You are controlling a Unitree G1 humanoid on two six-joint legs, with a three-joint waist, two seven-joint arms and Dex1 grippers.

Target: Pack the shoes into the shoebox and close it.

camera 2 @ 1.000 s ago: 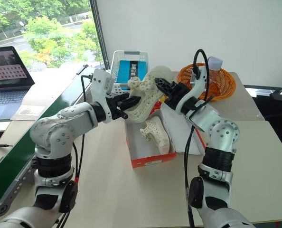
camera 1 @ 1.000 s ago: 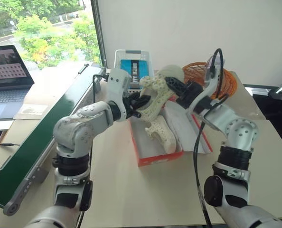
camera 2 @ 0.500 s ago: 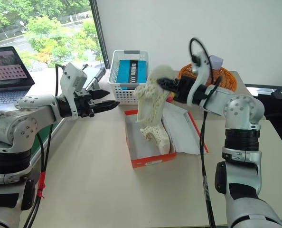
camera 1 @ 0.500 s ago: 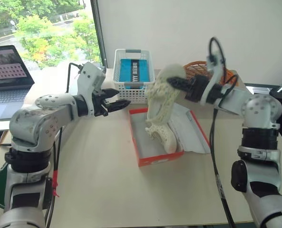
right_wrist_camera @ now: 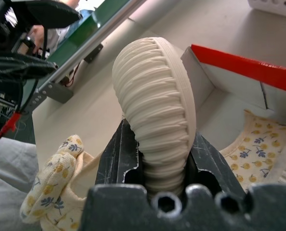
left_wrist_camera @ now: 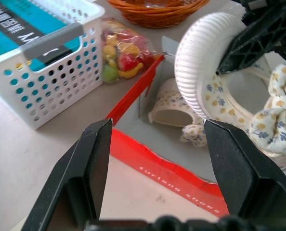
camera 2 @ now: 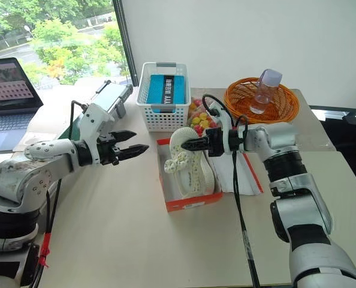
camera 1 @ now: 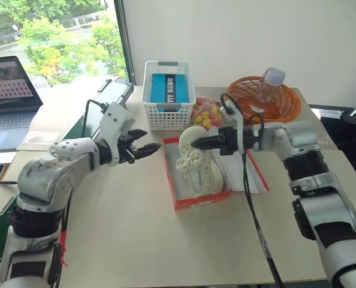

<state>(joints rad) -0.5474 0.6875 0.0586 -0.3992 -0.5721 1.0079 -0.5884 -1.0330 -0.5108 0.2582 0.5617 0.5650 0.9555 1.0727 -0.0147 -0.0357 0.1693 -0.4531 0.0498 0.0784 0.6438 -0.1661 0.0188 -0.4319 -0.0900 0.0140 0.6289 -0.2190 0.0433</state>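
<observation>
Table [camera 1: 166,252] scene: right claw [camera 2: 187,144] is gripping the second shoe [camera 2: 187,162], lowering it into the shoebox [camera 2: 184,203]; release is needed next, while left claw [camera 2: 139,148] is hanging open.

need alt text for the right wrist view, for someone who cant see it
The right claw is shut on the ribbed pale sole of a cream shoe, holding it over the open red shoebox. The shoe's floral outer fabric shows, and a second shoe lies in the box.
</observation>
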